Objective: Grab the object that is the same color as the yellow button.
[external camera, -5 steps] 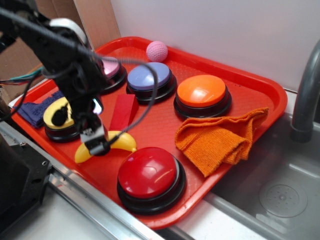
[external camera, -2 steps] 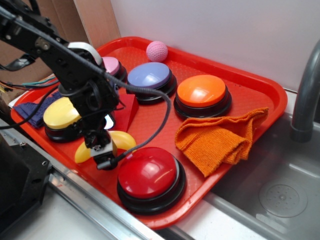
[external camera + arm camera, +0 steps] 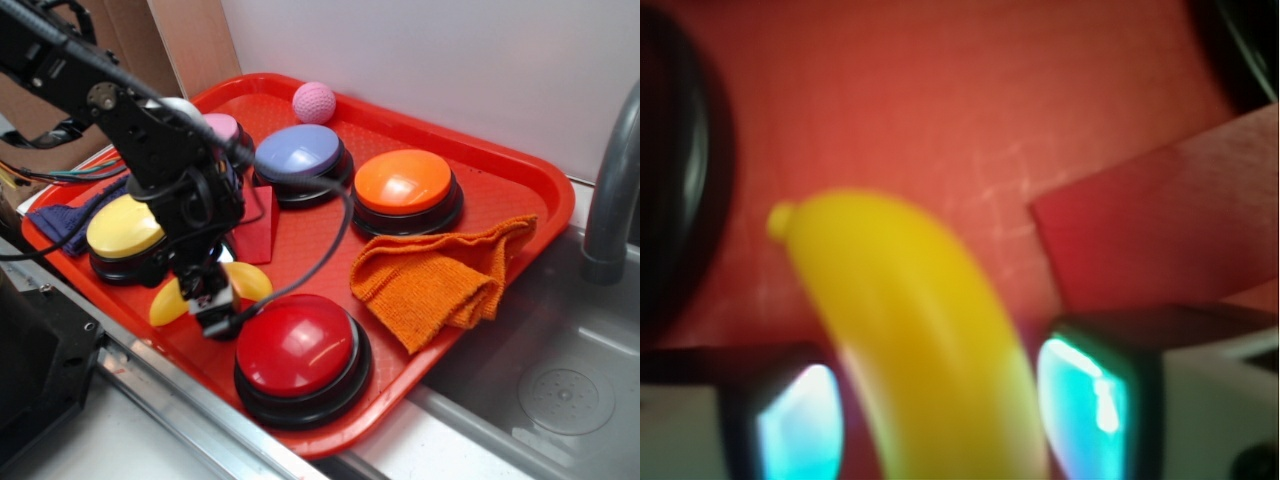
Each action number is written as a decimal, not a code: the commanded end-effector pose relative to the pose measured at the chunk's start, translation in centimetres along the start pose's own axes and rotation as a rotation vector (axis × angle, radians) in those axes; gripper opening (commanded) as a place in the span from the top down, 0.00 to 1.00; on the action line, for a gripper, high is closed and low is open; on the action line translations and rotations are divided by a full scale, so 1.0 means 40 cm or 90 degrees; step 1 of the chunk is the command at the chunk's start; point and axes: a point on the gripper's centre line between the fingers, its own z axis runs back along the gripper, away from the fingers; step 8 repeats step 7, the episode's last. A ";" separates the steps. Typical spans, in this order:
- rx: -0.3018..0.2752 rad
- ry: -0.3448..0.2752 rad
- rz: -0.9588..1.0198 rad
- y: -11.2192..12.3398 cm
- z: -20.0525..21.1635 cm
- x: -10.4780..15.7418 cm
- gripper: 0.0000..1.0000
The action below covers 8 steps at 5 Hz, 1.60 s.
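The small glossy yellow plastic toy banana (image 3: 248,282) lies on the red plastic tray (image 3: 520,170), near its front edge, between the pale yellow domed push button on a black base (image 3: 122,227) and the large red domed button (image 3: 296,345). The black claw (image 3: 212,300) is lowered over the banana's middle. In the wrist view the banana (image 3: 920,330) sits between both fingers (image 3: 795,420) (blurred), jaws parted either side of it; contact cannot be confirmed. A red rectangular block (image 3: 1160,230) lies just beside.
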 end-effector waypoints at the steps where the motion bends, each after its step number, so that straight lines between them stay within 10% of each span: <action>1: 0.045 0.034 -0.010 -0.001 0.019 0.015 1.00; 4: -0.041 0.066 0.311 0.057 0.320 0.043 1.00; 6: -0.017 -0.017 0.415 0.060 0.445 0.055 1.00; 8: 0.024 0.003 0.428 0.065 0.416 0.053 1.00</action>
